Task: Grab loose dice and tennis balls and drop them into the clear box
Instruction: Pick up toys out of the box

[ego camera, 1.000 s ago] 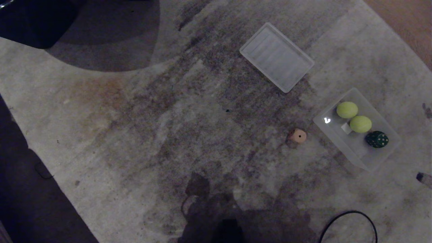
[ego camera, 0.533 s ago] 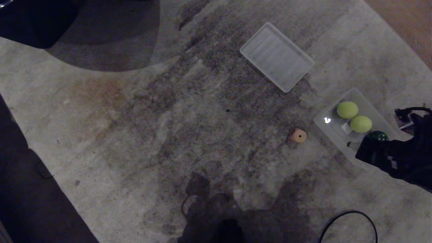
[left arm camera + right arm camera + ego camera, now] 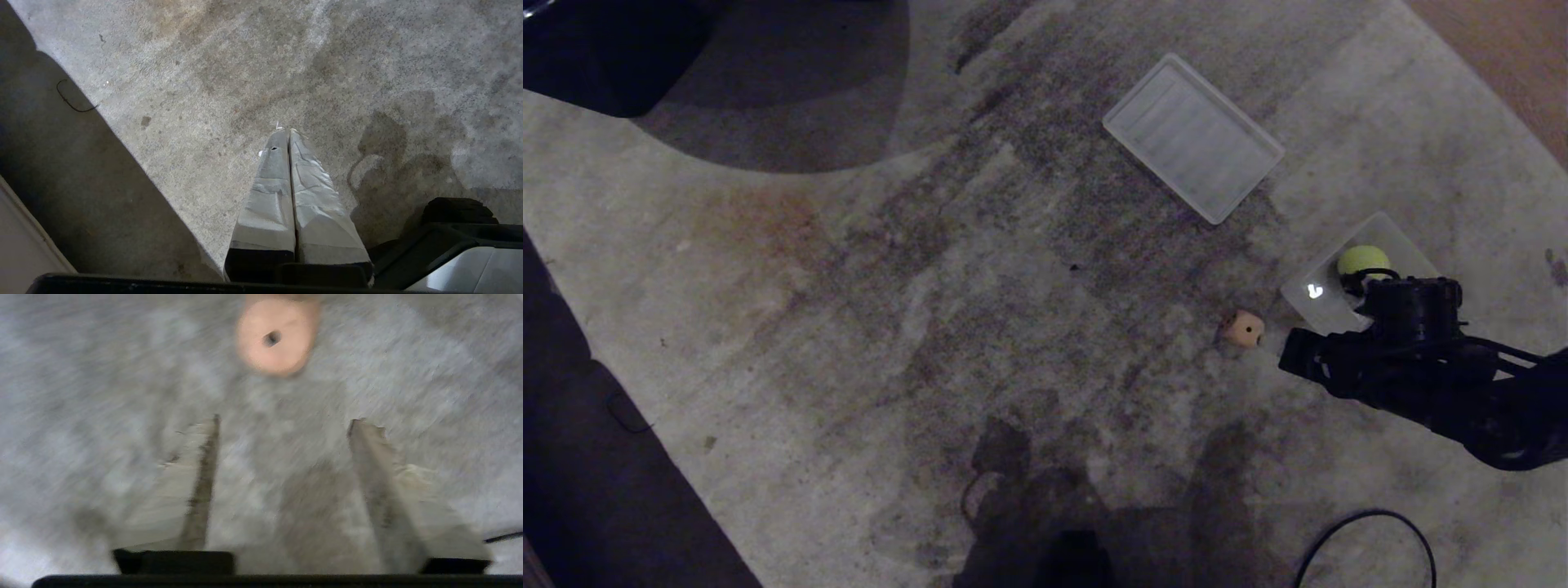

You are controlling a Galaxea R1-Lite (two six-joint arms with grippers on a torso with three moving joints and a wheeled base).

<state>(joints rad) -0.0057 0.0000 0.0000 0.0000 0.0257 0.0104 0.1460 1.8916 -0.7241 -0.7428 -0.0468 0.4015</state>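
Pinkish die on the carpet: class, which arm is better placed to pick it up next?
Right. The right gripper is open, just short of the die; the left gripper hangs shut, away from it.

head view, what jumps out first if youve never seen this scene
The black right arm reaching in from the right, its open right gripper aimed at the lone pinkish-beige die on the grey carpet. Behind the arm sits the clear box with one tennis ball showing. A ribbed translucent panel lies farther back.
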